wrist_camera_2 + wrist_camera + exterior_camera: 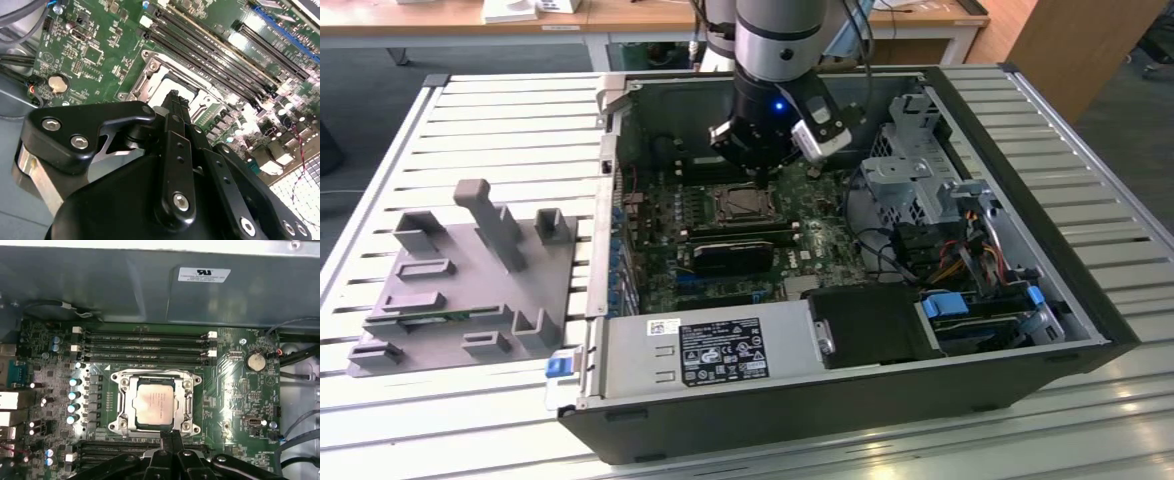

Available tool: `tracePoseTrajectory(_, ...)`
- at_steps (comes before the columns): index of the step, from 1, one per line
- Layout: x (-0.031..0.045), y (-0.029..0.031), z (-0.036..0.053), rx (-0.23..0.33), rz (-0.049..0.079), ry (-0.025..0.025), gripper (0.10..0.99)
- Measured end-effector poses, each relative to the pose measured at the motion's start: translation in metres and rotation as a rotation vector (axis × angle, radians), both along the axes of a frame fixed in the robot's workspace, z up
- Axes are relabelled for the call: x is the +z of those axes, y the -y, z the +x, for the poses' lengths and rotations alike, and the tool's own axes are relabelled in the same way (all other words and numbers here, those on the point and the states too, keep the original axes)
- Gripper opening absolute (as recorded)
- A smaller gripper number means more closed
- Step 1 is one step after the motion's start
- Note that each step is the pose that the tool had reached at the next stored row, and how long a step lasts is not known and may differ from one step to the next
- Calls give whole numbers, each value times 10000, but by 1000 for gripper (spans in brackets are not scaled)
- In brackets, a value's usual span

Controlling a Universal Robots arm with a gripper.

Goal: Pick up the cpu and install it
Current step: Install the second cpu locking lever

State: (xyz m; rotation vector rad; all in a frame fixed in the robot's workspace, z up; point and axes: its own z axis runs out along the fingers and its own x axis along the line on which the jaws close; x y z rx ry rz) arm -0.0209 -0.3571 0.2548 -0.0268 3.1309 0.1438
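Hanging over the open computer case point(1067, 300), the gripper point(758, 172) points down at the green board point(821, 235) inside. In the first wrist view the gripper point(172, 436) has its two thin black fingers point(166, 440) pressed close side by side, with nothing between them. Their tips sit just past the edge of the socket frame point(124, 405), above it. In the second wrist view the gripper point(176, 97) looks the same, narrow and holding nothing.

The cpu point(155, 401) lies flat in the socket in the first wrist view. It is a small square chip with a shiny pale silver top that looks a little pinkish in the light, and a thin dark rim runs around it. A silver metal frame goes around it on all sides. In the exterior view the cpu point(743, 204) is a small grey square just below the gripper, near the middle of the board. In the second wrist view a part of the cpu point(170, 82) peeks out beyond the finger tips.

Long black memory slots point(145, 346) run beside the socket. A round silver battery point(256, 361) sits on the board further off. To the exterior view's left of the case, grey plastic holder blocks point(467, 280) stand on the slatted table point(507, 120).
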Motion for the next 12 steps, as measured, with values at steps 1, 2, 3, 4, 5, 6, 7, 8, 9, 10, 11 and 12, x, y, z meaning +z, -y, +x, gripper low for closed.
tracePoseTrajectory(1,-5,6,0,-1,1,-65,106)
tracePoseTrajectory(2,-10,15,0,-1,0,-125,106)
tracePoseTrajectory(3,-17,21,0,-1,1,-163,106)
tracePoseTrajectory(4,-24,26,0,-1,0,-188,106)
tracePoseTrajectory(5,-32,33,0,-1,0,-192,106)
tracePoseTrajectory(6,-46,38,-1,-1,1,-192,106)
tracePoseTrajectory(7,-62,42,-2,-2,0,-193,106)
tracePoseTrajectory(8,-79,47,-1,-1,0,-194,106)
tracePoseTrajectory(9,-95,54,-1,-1,0,-198,106)
tracePoseTrajectory(10,-105,64,-2,-1,-3,-202,106)
tracePoseTrajectory(11,-111,70,-2,-1,-2,-202,106)
tracePoseTrajectory(12,-118,97,-3,0,0,-202,106)
